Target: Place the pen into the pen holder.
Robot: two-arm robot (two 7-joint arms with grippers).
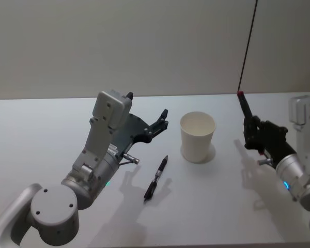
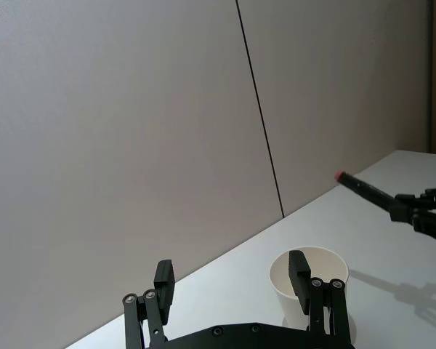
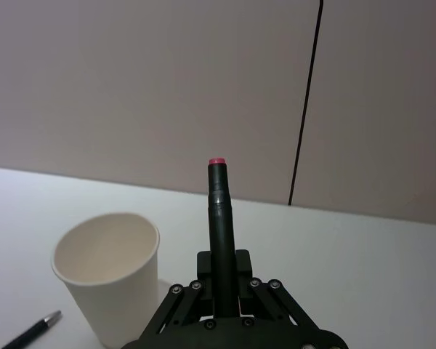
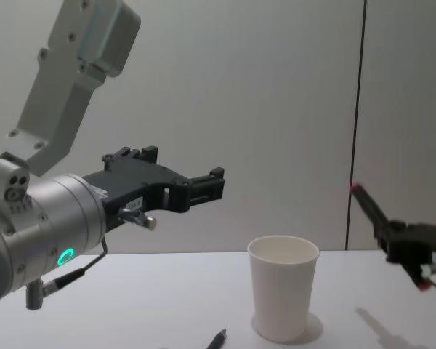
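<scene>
The pen holder (image 1: 198, 137), a white paper cup, stands upright on the white table (image 1: 51, 129); it shows as the cup (image 3: 109, 276), the cup (image 4: 282, 294) and the cup (image 2: 328, 265) too. To its right, my right gripper (image 1: 254, 129) is shut on a black pen (image 1: 245, 109) with a red end, tilted up above the table; this pen (image 3: 219, 218) rises from the gripper (image 3: 221, 280). My left gripper (image 1: 163, 120) hangs open and empty in the air left of the cup, seen as the gripper (image 2: 231, 280). A second black pen (image 1: 156, 178) lies on the table below it.
A plain wall with a thin dark vertical line (image 1: 248, 44) stands behind the table. The lying pen's tip (image 4: 217, 339) shows at the chest view's lower edge. My right gripper (image 4: 405, 247) with its pen (image 4: 367, 206) is right of the cup.
</scene>
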